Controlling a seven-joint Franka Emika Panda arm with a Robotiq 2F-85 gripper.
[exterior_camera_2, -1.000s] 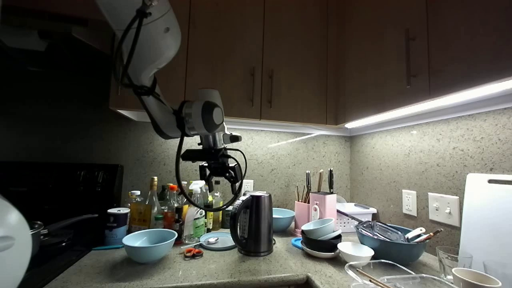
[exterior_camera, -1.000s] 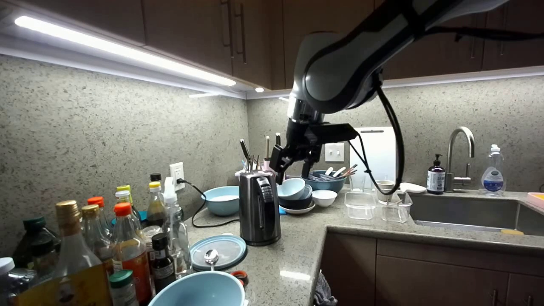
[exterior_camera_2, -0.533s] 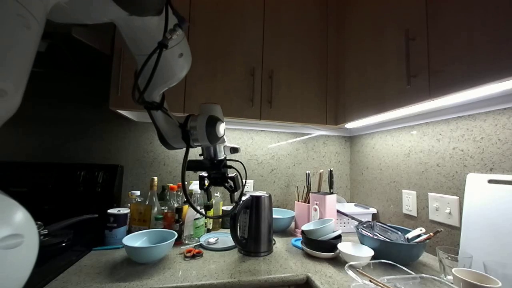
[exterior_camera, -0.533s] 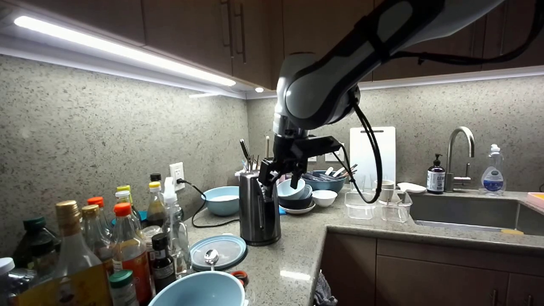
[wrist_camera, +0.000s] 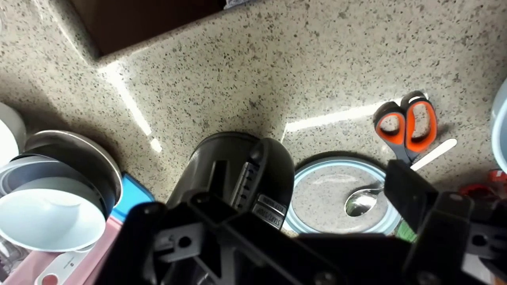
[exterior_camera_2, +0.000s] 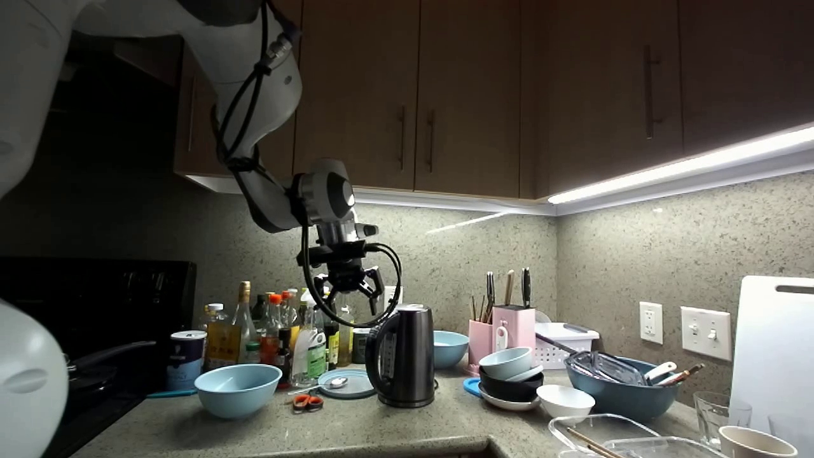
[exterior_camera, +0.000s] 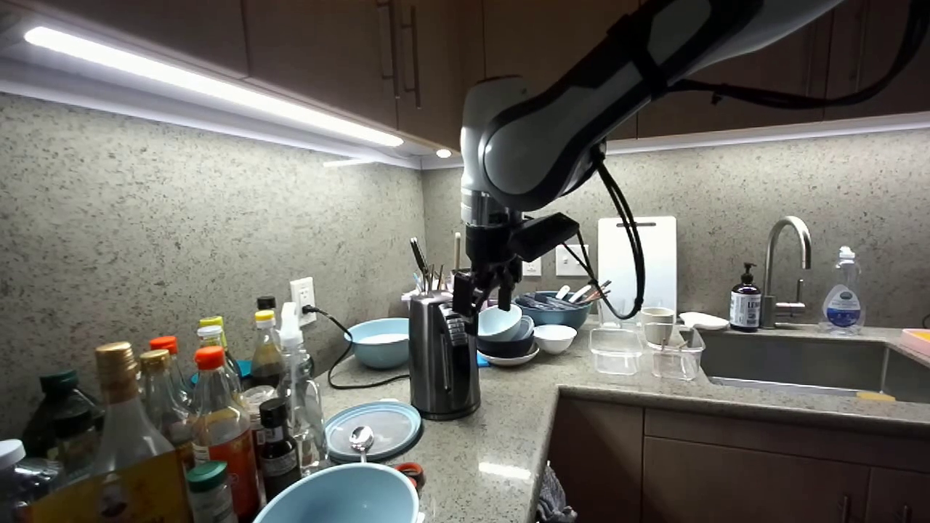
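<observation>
You are hovering the gripper (exterior_camera_2: 351, 310), its fingers (wrist_camera: 410, 194) spread apart, near the kettle (exterior_camera_2: 412, 356), which is standing upright on the counter (exterior_camera_2: 331, 432); a spoon (wrist_camera: 361, 202) is lying on a round lid (wrist_camera: 321, 198) beside it.

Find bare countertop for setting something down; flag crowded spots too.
Widest: the countertop between the electric kettle, the orange-handled scissors and the front edge. Only a narrow strip shows between the kettle and the stacked bowls. Crowded: among the bottles, and where the stacked bowls, white bowl and large blue bowl bunch up.
</observation>
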